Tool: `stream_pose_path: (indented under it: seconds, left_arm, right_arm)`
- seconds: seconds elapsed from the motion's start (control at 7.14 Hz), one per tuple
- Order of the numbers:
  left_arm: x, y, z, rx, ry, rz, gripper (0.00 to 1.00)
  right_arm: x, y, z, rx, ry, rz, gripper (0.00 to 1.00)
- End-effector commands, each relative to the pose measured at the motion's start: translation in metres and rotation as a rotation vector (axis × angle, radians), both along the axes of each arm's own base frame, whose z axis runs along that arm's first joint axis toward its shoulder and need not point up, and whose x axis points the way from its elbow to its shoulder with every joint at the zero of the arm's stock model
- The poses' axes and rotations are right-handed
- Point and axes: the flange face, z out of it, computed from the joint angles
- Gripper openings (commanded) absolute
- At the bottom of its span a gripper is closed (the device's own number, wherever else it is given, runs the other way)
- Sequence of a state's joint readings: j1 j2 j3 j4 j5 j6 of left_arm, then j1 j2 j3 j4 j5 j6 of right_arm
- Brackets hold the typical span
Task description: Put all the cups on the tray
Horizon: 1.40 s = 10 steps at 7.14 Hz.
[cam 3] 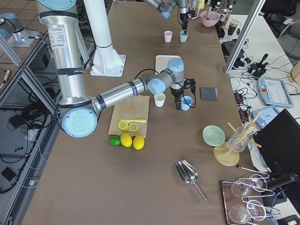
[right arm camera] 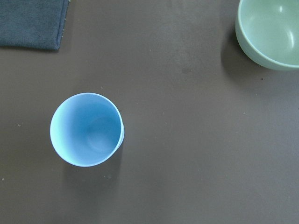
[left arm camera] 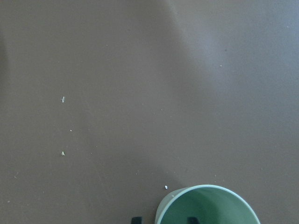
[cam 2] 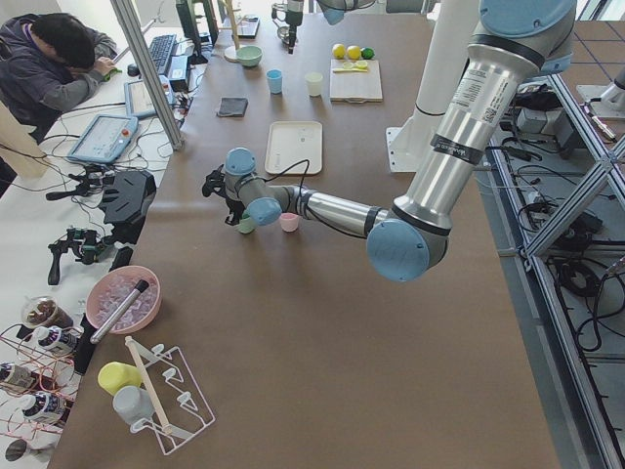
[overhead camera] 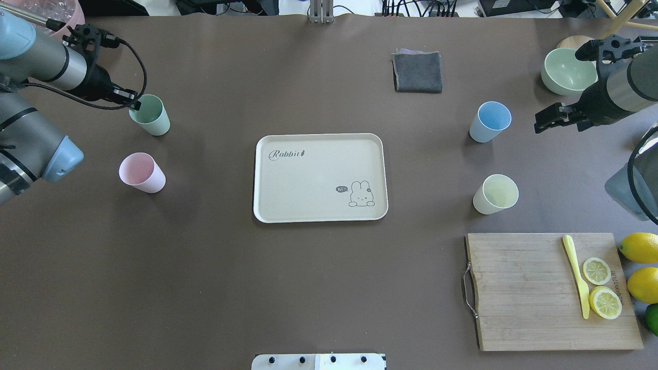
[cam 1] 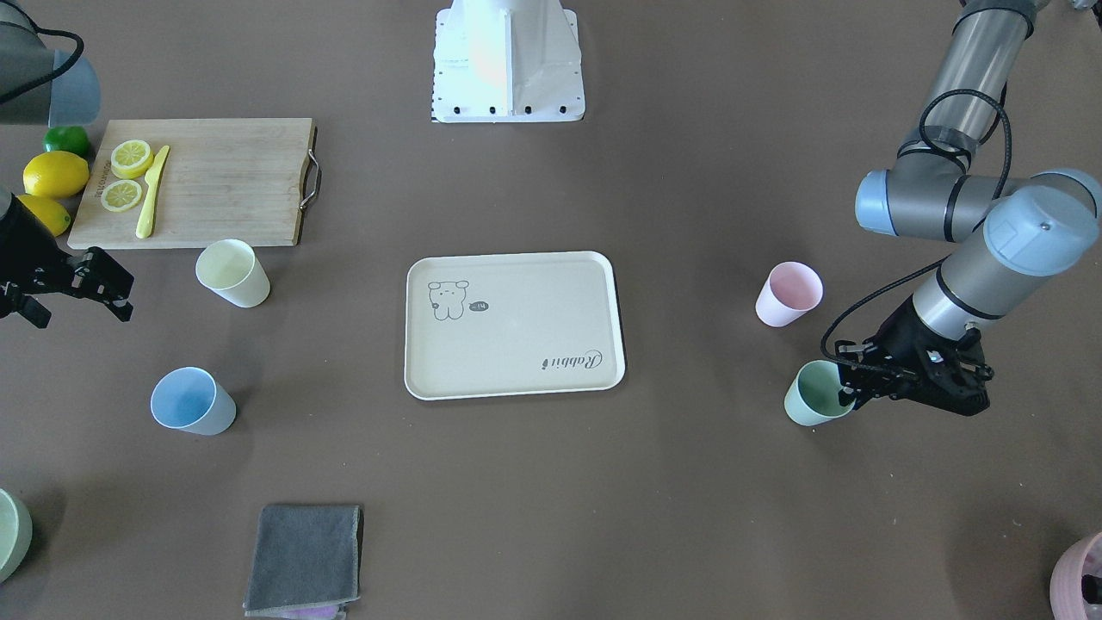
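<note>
The cream tray [overhead camera: 308, 174] with the rabbit drawing lies in the middle of the table with nothing on it; it also shows in the front view [cam 1: 516, 344]. A green cup [overhead camera: 150, 115], pink cup [overhead camera: 141, 172], blue cup [overhead camera: 490, 121] and pale yellow cup [overhead camera: 495, 193] stand upright on the table. My left gripper [overhead camera: 134, 104] is closing on the green cup [left arm camera: 208, 207], one fingertip [left arm camera: 191, 219] inside the rim and one outside. My right gripper [overhead camera: 544, 121] is open and empty, just right of the blue cup [right arm camera: 87, 129].
A wooden cutting board [overhead camera: 519, 293] with lemon slices and a yellow knife [overhead camera: 576, 275] lies front right, whole lemons [overhead camera: 640, 246] beside it. A grey cloth [overhead camera: 417, 71] and a green bowl [overhead camera: 567, 71] lie at the back right, a pink bowl [overhead camera: 49, 10] back left.
</note>
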<state>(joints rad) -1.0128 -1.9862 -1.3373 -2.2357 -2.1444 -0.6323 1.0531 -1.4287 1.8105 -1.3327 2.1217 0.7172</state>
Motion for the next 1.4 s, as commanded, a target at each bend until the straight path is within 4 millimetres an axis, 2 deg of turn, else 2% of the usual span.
stream_pose_path:
  seconds: [0.0, 0.14, 0.28, 0.42, 0.56, 0.7, 0.84, 0.98, 1.12, 1.26]
  left_arm:
    - [0.004, -0.003, -0.045, -0.007, 0.058, -0.032, 0.00]
    - [0.008, -0.010, -0.086, -0.040, 0.120, -0.089, 0.00]
    - [0.020, -0.010, -0.125, -0.092, 0.188, -0.134, 0.00]
    - [0.043, 0.002, -0.151, -0.115, 0.228, -0.137, 0.00]
    - [0.069, 0.022, -0.177, -0.139, 0.250, -0.185, 0.00]
    - [0.100, 0.053, -0.214, -0.139, 0.228, -0.179, 0.00]
    - [0.119, 0.088, -0.245, -0.150, 0.200, -0.197, 0.00]
    - [0.138, 0.119, -0.261, -0.146, 0.199, -0.209, 0.00]
    - [0.166, 0.144, -0.261, -0.146, 0.193, -0.232, 0.00]
    - [0.206, 0.177, -0.256, -0.116, 0.164, -0.244, 0.00]
  right_arm:
    - [-0.006, -0.002, 0.012, -0.013, 0.013, -0.012, 0.98]
    - [-0.009, -0.004, 0.022, -0.026, 0.019, -0.013, 0.95]
    - [-0.015, -0.014, 0.030, -0.019, 0.027, -0.003, 0.94]
    - [-0.023, -0.025, 0.032, -0.028, 0.030, -0.002, 0.92]
    - [-0.029, -0.036, 0.022, -0.041, 0.017, 0.020, 0.88]
    - [-0.038, -0.048, 0.017, -0.066, 0.008, 0.044, 0.83]
    - [-0.047, -0.062, 0.014, -0.074, 0.006, 0.042, 0.82]
    - [-0.053, -0.070, 0.014, -0.081, 0.006, 0.040, 0.80]
    - [-0.056, -0.075, 0.013, -0.086, 0.007, 0.040, 0.79]
    - [-0.062, -0.085, 0.009, -0.094, 0.005, 0.045, 0.78]
